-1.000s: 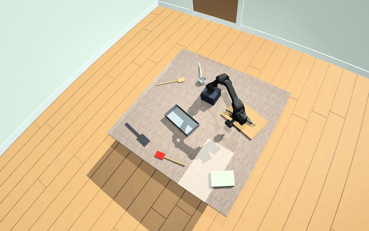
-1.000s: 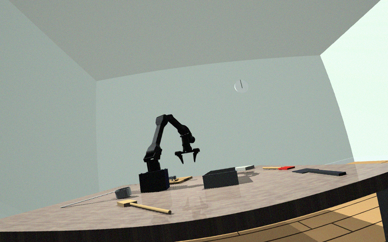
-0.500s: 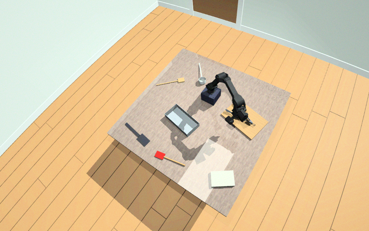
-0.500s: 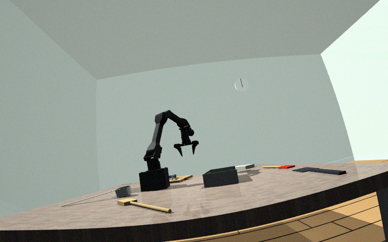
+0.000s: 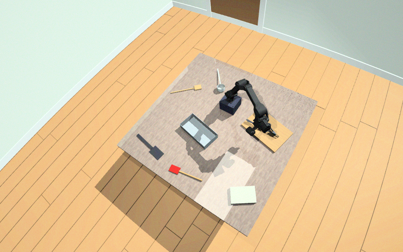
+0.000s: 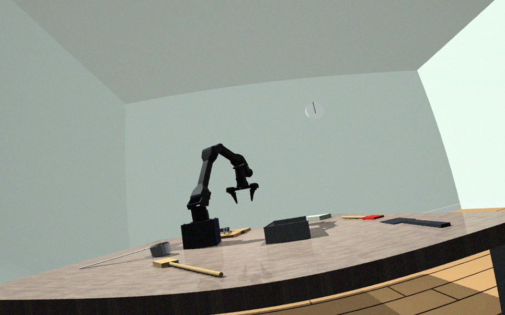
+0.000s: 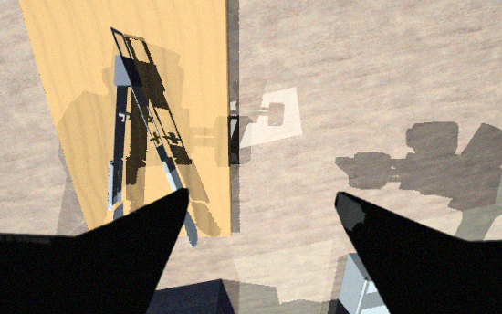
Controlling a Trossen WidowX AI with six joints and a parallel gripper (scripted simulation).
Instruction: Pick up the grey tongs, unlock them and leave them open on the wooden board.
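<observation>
The grey tongs [image 7: 122, 73] [image 5: 249, 121] lie on the wooden board [image 7: 205, 27] [image 5: 273, 146] [image 6: 243, 231] with their two arms spread in a V from the hinge. In the wrist view one arm's tip reaches just past the board's edge, and the left finger covers part of the tongs. My gripper [image 7: 263, 196] [image 6: 244, 201] is wide open and empty, above table height, with nothing between its fingers. In the top view the arm hides the middle of the tongs. The roasting tin [image 5: 203, 126] [image 6: 289, 234] holds no tongs.
The arm's base [image 5: 230, 104] [image 6: 200, 234] stands between the board and a ladle [image 5: 220, 88] [image 6: 160, 248]. A yellow spatula [image 5: 197, 87], a dark spatula [image 5: 156, 152], a red-headed spatula [image 5: 174, 169] and a pale block [image 5: 243, 194] lie around the table.
</observation>
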